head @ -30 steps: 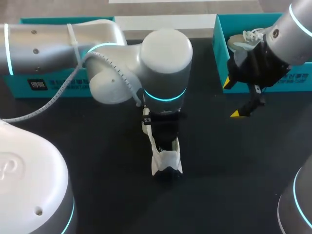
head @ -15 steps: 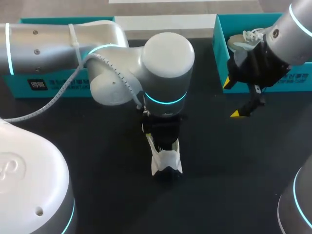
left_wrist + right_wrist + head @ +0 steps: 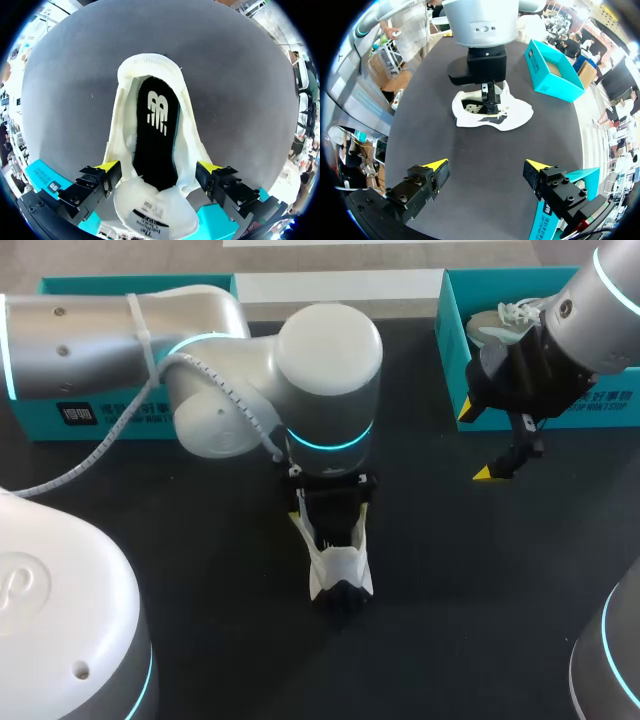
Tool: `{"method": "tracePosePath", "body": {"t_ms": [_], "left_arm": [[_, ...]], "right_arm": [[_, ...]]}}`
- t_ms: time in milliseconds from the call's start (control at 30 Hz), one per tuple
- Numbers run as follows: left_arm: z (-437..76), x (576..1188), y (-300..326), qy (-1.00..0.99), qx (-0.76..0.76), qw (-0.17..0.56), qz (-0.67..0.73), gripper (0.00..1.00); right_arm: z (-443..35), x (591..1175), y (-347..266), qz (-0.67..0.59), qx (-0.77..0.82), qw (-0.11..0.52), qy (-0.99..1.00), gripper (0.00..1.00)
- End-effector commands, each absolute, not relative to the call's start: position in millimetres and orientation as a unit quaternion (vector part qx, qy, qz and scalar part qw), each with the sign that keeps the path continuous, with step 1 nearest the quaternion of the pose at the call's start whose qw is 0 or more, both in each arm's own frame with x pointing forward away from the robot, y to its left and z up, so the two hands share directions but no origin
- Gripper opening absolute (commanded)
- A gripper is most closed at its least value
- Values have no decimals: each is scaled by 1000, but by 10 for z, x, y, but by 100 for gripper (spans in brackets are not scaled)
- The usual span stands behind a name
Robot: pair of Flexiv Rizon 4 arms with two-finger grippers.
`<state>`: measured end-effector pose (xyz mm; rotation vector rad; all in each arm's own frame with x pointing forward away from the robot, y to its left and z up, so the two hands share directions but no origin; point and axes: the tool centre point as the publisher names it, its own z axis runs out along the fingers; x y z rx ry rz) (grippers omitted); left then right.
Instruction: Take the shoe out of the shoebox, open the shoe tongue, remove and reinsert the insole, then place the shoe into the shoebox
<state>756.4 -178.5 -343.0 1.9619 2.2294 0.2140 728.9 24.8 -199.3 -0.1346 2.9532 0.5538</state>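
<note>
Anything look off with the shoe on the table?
Nothing stands out. The shoe sits upright on the table, tongue folded back, black insole seated inside; left jaws open either side of it.

Your left gripper (image 3: 159,166) points straight down, fingers spread wide. Your right gripper (image 3: 486,164) hangs tilted, fingers likewise apart.

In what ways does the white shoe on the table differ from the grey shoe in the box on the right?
The white shoe lies on the table; the grey shoe sits inside the teal box. The white shoe is spread open, showing its black insole; the grey shoe shows white laces. The open left claw straddles the white shoe; the right claw hangs outside the box, away from the grey shoe.
</note>
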Motion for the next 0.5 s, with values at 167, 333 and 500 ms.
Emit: {"method": "tracePosePath", "body": {"t_ms": [167,333,500], "left_arm": [[-3309,7675,-1784,733,674,69,67,100],[-3273,7676,-1775,723,685,59,70,100],[-3190,7749,-1695,722,686,57,68,100]], "right_arm": [[-2007,7294,258,183,-45,67,980,100],[-2007,7294,258,183,-45,67,980,100],[-2007,7294,258,183,-45,67,980,100]]}}
